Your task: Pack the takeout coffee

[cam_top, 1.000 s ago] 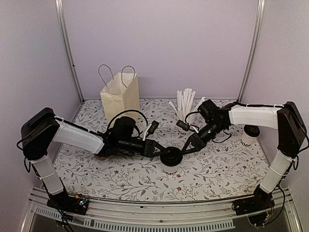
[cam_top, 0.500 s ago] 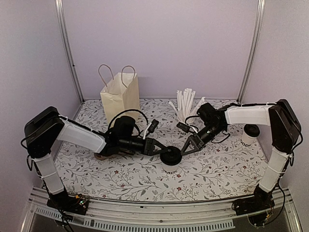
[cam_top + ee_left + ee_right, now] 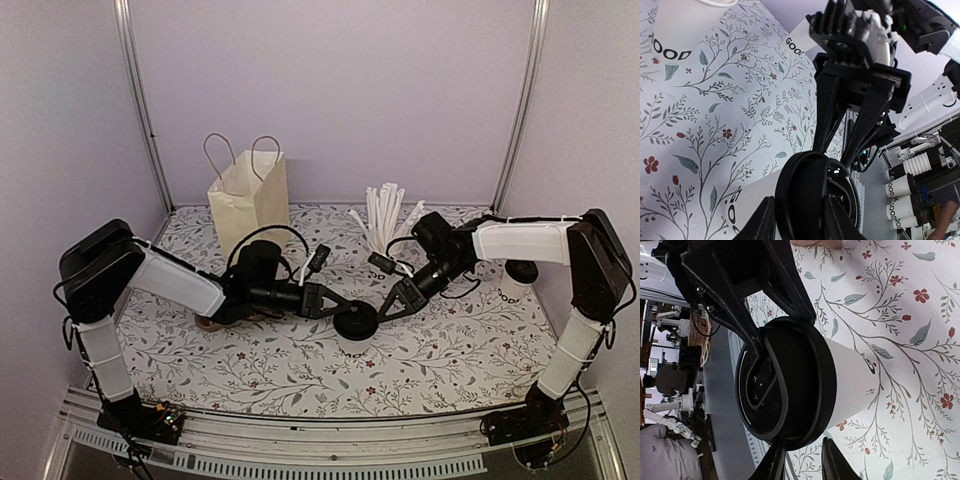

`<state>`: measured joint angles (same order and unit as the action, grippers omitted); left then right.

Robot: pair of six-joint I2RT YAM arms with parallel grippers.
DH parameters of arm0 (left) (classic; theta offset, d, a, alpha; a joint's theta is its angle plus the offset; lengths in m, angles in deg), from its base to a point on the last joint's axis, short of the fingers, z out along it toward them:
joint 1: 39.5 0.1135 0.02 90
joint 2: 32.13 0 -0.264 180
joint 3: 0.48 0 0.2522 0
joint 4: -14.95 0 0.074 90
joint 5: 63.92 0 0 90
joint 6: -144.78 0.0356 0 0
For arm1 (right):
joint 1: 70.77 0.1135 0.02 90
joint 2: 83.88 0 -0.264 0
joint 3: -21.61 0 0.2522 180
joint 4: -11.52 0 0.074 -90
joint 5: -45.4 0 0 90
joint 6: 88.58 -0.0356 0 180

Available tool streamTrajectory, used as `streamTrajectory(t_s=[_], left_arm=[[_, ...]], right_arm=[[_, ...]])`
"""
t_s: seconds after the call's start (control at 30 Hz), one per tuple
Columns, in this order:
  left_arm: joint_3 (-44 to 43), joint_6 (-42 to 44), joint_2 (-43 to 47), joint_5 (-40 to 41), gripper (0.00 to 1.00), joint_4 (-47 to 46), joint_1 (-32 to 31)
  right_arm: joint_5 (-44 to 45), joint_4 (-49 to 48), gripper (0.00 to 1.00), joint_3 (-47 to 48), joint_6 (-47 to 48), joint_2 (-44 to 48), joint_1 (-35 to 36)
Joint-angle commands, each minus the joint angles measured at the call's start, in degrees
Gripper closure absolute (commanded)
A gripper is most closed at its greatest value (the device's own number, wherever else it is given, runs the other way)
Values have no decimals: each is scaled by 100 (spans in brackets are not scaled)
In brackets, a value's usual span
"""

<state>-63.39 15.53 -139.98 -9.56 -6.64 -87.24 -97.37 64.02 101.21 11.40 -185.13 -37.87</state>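
The left arm (image 3: 170, 285) has shifted its elbow inward since the earlier frames. On the floral counter (image 3: 450, 350), the takeout coffee (image 3: 850, 380) stands at centre. Left fingers (image 3: 762, 225) pinch the black lid (image 3: 356, 321) rim; right fingers (image 3: 776, 465) pinch the opposite rim.

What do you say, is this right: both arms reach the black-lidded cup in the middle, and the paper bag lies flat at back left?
Wrong on the bag: the top view shows it standing upright, handles up, at back left. The left arm and right arm do reach the black-lidded cup in the middle.
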Motion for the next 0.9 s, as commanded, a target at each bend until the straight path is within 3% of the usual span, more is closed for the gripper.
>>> streamTrajectory(t_s=[0.0,0.27,0.47,0.53,0.67,0.87], left_arm=[[500,234,-657,534,68,1826,-175],[29,609,-10,633,65,1815,-403],[-311,595,-28,727,64,2237,-507],[-324,562,-96,749,64,2283,-513],[-291,481,-232,731,65,2297,-519],[-286,437,-355,737,66,2365,-525]], right_arm=[[1041,-129,72,-168,414,274,76],[1050,67,54,48,694,682,67],[1083,337,37,104,1163,842,73],[1386,380,36,81,1427,966,178],[2311,147,43,-197,1934,1537,748],[3183,105,70,-530,2673,1993,1983]])
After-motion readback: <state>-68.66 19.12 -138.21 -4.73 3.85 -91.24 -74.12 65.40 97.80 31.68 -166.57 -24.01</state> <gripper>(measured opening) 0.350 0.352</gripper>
